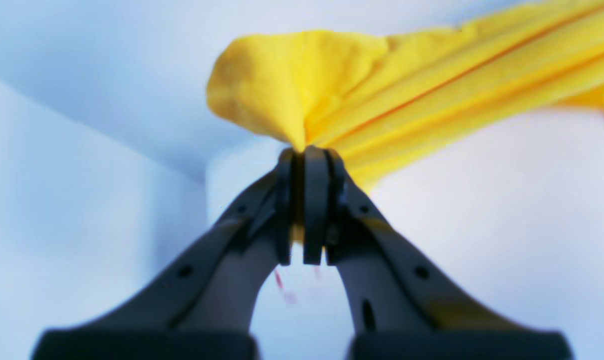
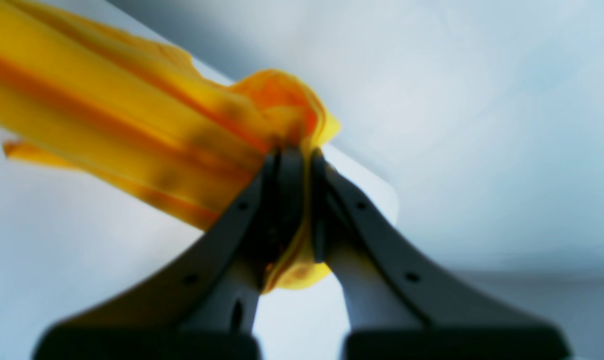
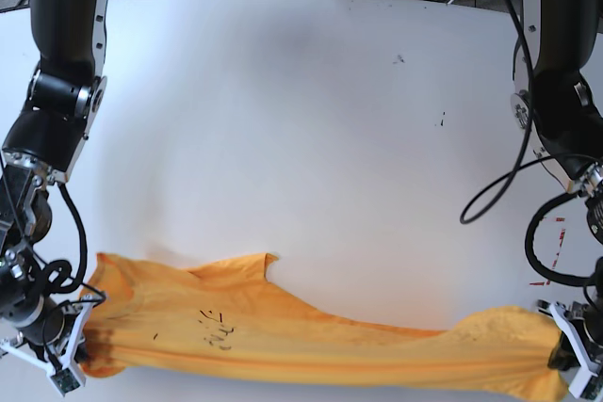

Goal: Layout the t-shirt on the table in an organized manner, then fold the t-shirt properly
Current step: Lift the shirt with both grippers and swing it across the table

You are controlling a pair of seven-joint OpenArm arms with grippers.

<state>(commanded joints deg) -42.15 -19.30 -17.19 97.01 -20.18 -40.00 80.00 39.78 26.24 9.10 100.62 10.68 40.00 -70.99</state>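
presently, t-shirt: stretched taut, high over the table near edge.
left gripper: fingers pinched closed on one bunched end.
right gripper: likewise clamped on other end.
risk: small bunched grips; over-tension may pull fabric free.

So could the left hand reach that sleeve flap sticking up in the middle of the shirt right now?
Probably not: the left hand is clamped on the t-shirt at its far end and would have to let go first.
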